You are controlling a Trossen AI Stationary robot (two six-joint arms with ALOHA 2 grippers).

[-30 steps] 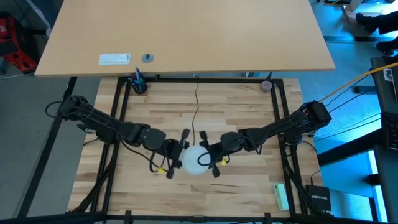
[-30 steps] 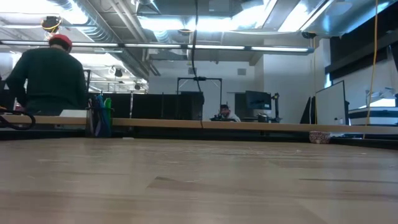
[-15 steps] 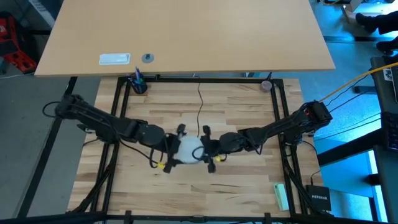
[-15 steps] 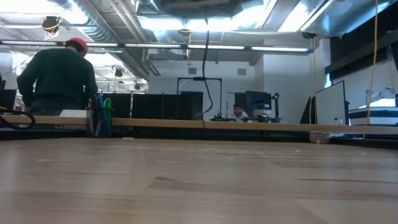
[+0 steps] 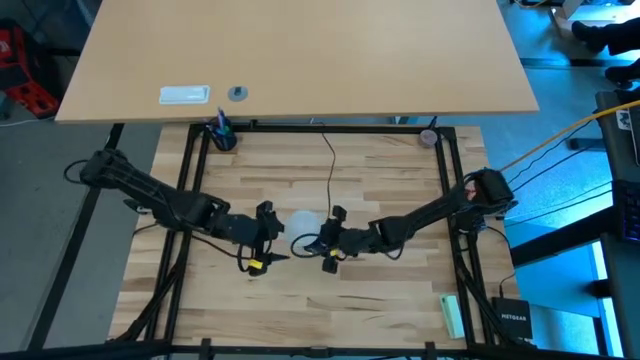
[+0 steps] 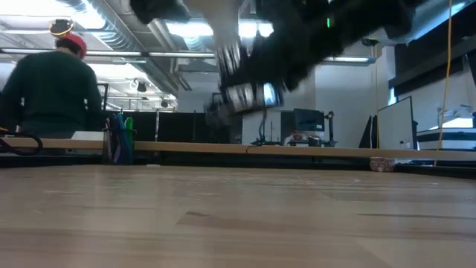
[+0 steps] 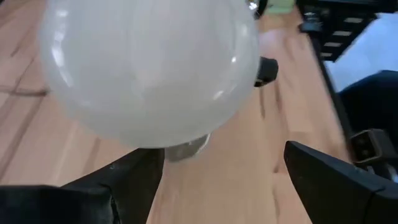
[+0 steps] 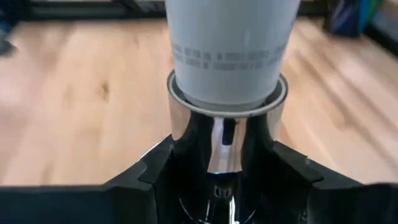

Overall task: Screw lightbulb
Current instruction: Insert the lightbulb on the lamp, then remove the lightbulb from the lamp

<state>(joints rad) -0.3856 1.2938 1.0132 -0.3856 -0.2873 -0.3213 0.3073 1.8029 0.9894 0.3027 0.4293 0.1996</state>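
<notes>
The white lightbulb (image 5: 300,222) sits with its neck (image 8: 230,50) in the mouth of a round silver socket (image 8: 224,118), and its globe (image 7: 149,68) faces up. My right gripper (image 5: 330,243) is shut on the socket and holds it above the table's middle. A thin black cord (image 5: 331,170) runs from the socket toward the far edge. My left gripper (image 7: 224,152) stands wide open just left of the globe, its fingers apart from it. In the low view the socket (image 6: 249,95) shows blurred, high above the tabletop. My right gripper pinches the socket's silver wall (image 8: 183,127) between its two fingers (image 8: 155,171), one on each side. The fingers come roughly level from the table's right. Socket and bulb are lifted clear of the table, with the bulb pointing up.
A black frame (image 5: 190,180) borders the wooden table. A blue cup of pens (image 5: 222,135) stands at the far left corner, a small round thing (image 5: 429,137) at the far right, a green block (image 5: 452,315) at the near right. A person (image 6: 52,89) sits beyond the table.
My left gripper has opened, let go of the bulb's globe and drawn back toward the table's left edge. My right gripper has carried the socket, with the bulb in it, toward the far edge and lower, so both now show in the low view.
</notes>
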